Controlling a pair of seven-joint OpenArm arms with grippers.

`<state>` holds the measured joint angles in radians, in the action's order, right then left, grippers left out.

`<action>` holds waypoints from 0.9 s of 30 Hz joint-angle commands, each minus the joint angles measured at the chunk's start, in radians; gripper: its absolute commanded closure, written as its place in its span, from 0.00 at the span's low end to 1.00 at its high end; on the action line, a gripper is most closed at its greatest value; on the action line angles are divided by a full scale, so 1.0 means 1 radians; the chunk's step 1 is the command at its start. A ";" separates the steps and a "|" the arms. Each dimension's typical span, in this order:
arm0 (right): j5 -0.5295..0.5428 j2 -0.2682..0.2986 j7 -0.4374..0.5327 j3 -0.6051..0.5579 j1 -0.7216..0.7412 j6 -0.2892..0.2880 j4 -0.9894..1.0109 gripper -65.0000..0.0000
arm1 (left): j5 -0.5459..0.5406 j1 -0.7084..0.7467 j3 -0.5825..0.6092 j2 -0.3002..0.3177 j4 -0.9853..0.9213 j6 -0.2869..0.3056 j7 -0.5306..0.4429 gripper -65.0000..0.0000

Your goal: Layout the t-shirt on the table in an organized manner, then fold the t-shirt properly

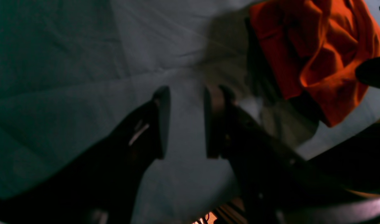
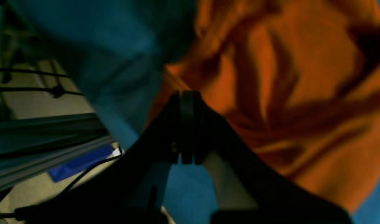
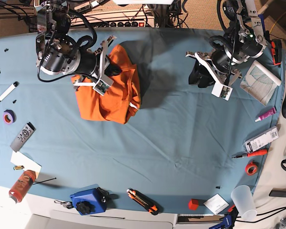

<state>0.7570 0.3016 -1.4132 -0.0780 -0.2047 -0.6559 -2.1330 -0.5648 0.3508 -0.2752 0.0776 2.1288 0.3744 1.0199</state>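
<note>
**Orange shirt bunched at the far left, right arm on it, left arm off to the side**

I take the t-shirt (image 3: 112,98) as my landmark. It lies crumpled in a thick heap on the table (image 3: 181,143), toward the far left part of the blue-teal cloth in the base view, with deep folds and no sleeve laid out flat.

My right gripper (image 2: 187,93) sits over the shirt's upper middle. In the right wrist view its two fingers are pressed together with no gap between them, and their tips meet over the orange cloth. The picture is blurred, so I cannot tell whether a fold of shirt is caught between the tips or whether they merely lie against it.

My left gripper (image 1: 186,121) is well apart from the shirt, out to its right in the base view, above bare tablecloth. In the left wrist view its fingers stand spread, with plain grey-teal cloth showing in the gap between them; the shirt appears only in the upper right corner of that view, not touching the fingers.

Other things lie around the shirt at a distance. To its left near the table edge I see a white marker (image 3: 5,92), a purple tape roll (image 3: 9,116) and a grey remote (image 3: 23,136). Far below the shirt, at the near edge, is a blue box (image 3: 88,201). Far to the shirt's right lies a red-handled screwdriver (image 3: 250,153).
</note>
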 commanded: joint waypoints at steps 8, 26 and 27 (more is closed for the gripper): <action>-0.158 0.009 0.206 0.031 0.101 0.057 -0.011 1.00 | -0.014 -0.004 0.000 0.003 0.015 0.004 -0.019 0.73; -0.282 -0.155 0.304 -0.184 0.385 0.055 0.606 1.00 | -0.015 -0.004 0.000 0.003 0.015 0.004 -0.026 0.73; -0.282 -0.167 0.293 -0.183 0.395 0.056 0.618 1.00 | -0.014 -0.004 0.000 0.003 0.015 0.004 -0.026 0.73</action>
<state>0.4679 0.1379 -1.1301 -0.2596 0.1738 -0.5964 -1.5040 -0.5648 0.3511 -0.2752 0.0780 2.1288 0.3748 1.0157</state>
